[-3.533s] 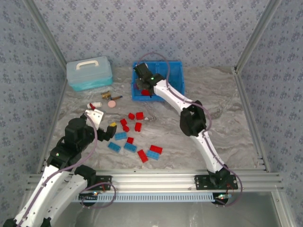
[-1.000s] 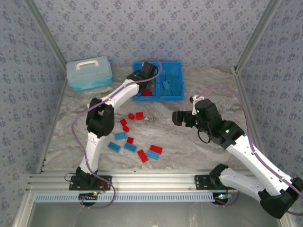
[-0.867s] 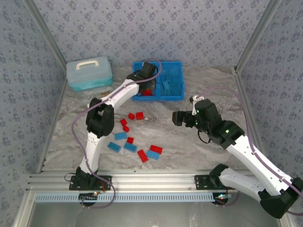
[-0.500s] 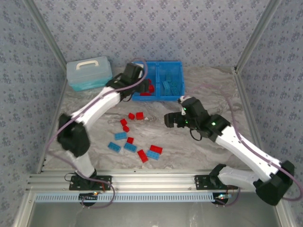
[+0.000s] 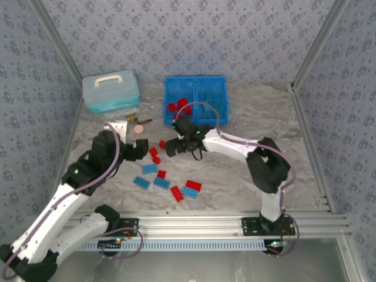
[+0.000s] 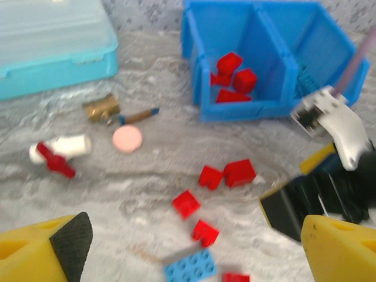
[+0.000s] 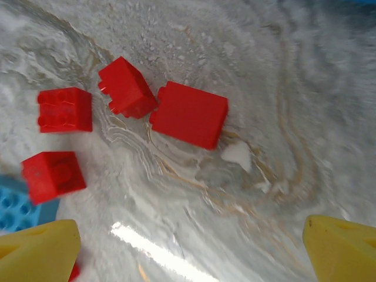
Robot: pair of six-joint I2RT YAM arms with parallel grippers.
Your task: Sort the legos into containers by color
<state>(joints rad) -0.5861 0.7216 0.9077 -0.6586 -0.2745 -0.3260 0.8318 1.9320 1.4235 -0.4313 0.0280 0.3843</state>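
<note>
Right pincer (image 7: 188, 252): you are holding it wide, with nothing between its fingers, just above the desk (image 7: 294, 88) and over the red cluster. Left pincer (image 6: 194, 252): it is also standing wide and empty, hanging off to the left of the loose legos (image 5: 161, 174).

Target, as I am judging it, is the big red brick (image 7: 189, 114).
- It is lying just ahead of the right pincer, close to the midline between the fingers.
- Its long axis is running nearly parallel to the line joining the two fingers, slightly tilted.
- Closing as you are now, you would be squeezing it end to end. A wrist roll is probably needed to take it across the short sides.
- A small red brick (image 7: 126, 87) is touching its corner on the side of the finger (image 7: 38, 247) at the left of the wrist view, so that finger is getting little room.

Arm choice: the right pincer is hanging directly over this pair. The left pincer is sitting apart from it, nearer the reds and blues toward the desk's near edge.

Destination: the bin (image 5: 195, 81) is standing beyond the right pincer. Reds are lying in the left compartment (image 6: 220, 26) and light blue ones in the right compartment (image 5: 214, 91). The carry is looking short, forward and slightly right.
</note>
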